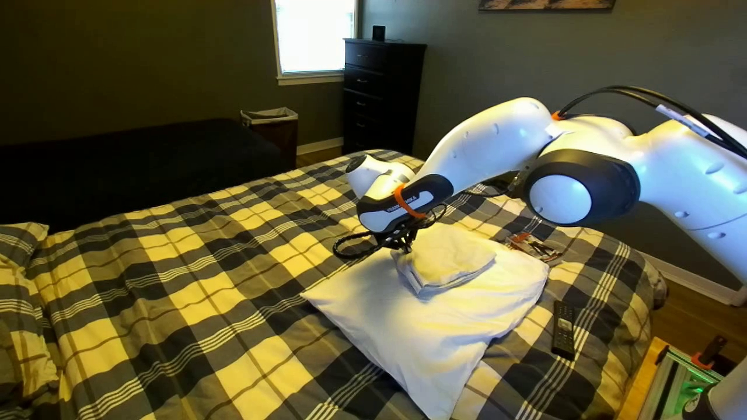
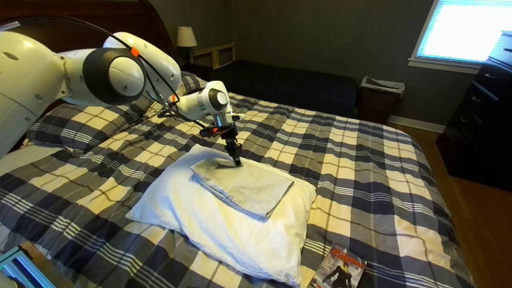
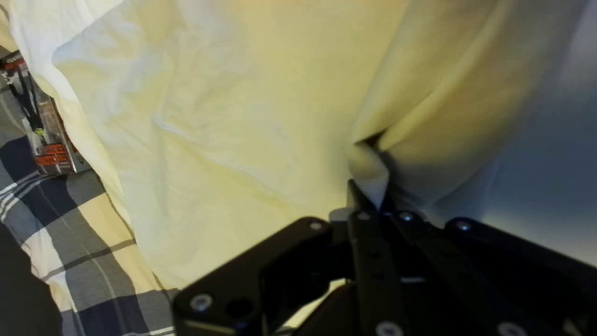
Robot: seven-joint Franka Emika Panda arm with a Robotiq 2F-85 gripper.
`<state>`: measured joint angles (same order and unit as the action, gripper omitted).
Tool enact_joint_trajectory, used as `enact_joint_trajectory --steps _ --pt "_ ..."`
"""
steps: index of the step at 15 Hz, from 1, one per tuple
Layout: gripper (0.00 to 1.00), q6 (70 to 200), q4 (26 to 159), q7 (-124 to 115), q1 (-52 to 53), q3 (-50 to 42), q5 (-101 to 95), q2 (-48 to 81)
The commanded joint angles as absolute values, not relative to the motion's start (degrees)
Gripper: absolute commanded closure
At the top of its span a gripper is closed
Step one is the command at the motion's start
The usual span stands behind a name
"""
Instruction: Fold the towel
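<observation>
On top of a big white pillow (image 2: 256,248) lies the towel (image 2: 252,188), soft and pale grey-white, and much smaller than the pillow. It is folded over, and layers of cloth show along its edge in both exterior views. The pillow rests on a black-and-cream plaid bedspread (image 2: 352,160).

In an exterior view, the black pincer (image 2: 238,163) points down at the far edge of the towel, and most of the towel lies on the near side of it. The pincer is squeezed tight with a little bit of the towel caught in it. In the wrist view, that bit makes a small pointy peak right at the tips. There, most of the towel spreads out to the left of the tips, and a bent flap of cloth is up and to the right.

In an exterior view, the white robot arm (image 1: 496,146) reaches over the bedspread, and a black remote control (image 1: 564,329) lies near the pillow. A thin case (image 2: 340,268) with red letters lies just beside the pillow.
</observation>
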<state>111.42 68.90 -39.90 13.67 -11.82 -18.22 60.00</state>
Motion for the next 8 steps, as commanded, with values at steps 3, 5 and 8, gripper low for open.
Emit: enact_joint_trajectory --steps 3,5,8 --pt "0.99 120.0 80.92 -45.29 14.33 -14.77 -21.17 54.41" --pt "0.99 125.09 85.26 -47.73 14.8 -15.98 -22.4 52.2" --pt "0.99 134.49 91.93 -49.75 14.64 -16.71 -23.48 48.59"
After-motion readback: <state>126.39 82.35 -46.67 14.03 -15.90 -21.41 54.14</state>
